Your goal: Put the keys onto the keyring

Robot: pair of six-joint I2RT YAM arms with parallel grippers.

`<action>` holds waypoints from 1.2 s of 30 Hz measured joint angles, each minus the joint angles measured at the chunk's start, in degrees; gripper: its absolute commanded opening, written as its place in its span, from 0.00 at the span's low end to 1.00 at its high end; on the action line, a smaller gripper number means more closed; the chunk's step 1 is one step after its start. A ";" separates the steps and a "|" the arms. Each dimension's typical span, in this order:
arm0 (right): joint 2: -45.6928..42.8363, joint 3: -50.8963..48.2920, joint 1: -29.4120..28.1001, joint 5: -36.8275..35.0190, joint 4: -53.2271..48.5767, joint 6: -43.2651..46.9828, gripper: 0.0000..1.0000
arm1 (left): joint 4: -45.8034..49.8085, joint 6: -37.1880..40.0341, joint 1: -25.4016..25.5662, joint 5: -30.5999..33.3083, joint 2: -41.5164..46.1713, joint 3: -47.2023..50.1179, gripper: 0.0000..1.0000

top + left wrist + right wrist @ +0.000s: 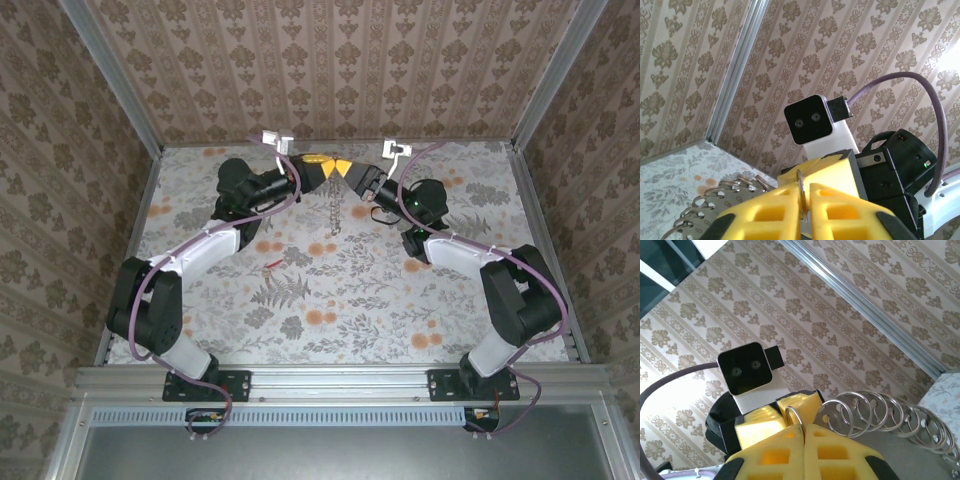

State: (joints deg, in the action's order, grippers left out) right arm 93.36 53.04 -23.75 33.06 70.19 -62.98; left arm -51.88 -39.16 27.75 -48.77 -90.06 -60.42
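Left gripper (804, 200): clenched on the keyring (735, 187). One thin ring wire stands upright in the narrow slit between its yellow fingers (770, 210). In the top view it is raised over the far middle of the table (300, 300).
Right gripper (804, 435): clamped shut on the same keyring, yellow fingers (840, 450) pressed together. A loop of ring wire rises from the seam between them.
Meeting point: in the top view the left gripper (322, 163) and right gripper (346, 170) come tip to tip, nose against nose, near the back wall (330, 70).
Keyring, makeup: a string of overlapping bright metal rings, each with a small hole or rivet.
Keyring, long axis: in the top view the keyring (333, 205) runs as a straight thin line from the joined fingertips toward the near side, its upper end in the jaws, its lower end free.
Keyring, right wrist view: the rings (875, 412) trail away from the fingers to the right and slightly downward.
Keyring, left wrist view: the rings curve off to the lower left of the fingers.
Red key (272, 265): lies flat on the floral table, well apart from the keyring, to its near left. Its long axis slants slightly across the view; which end is the head cannot be told.
Facing cameras: the right wrist camera (810, 125) sits just behind the pinched ring; the left wrist camera (745, 367) faces back the same way.
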 measured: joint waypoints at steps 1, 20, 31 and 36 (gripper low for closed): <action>-0.15 0.28 0.31 0.66 -1.57 0.79 0.00 | 0.33 -0.04 -0.04 -0.07 0.00 0.00 0.30; -7.41 14.27 4.13 16.74 -51.89 36.87 0.00 | 22.12 9.99 -6.14 -6.14 1.86 -7.82 0.58; -7.56 22.29 4.13 19.56 -77.70 58.47 0.00 | 45.68 26.53 -5.97 -11.98 2.45 -14.80 0.51; -7.37 22.34 4.13 19.74 -80.78 60.96 0.00 | 51.54 30.47 -5.22 -13.46 2.43 -14.88 0.51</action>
State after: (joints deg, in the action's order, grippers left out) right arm 86.00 75.37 -19.62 52.80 -10.59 -2.02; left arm -0.34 -8.69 22.52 -62.24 -87.64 -75.31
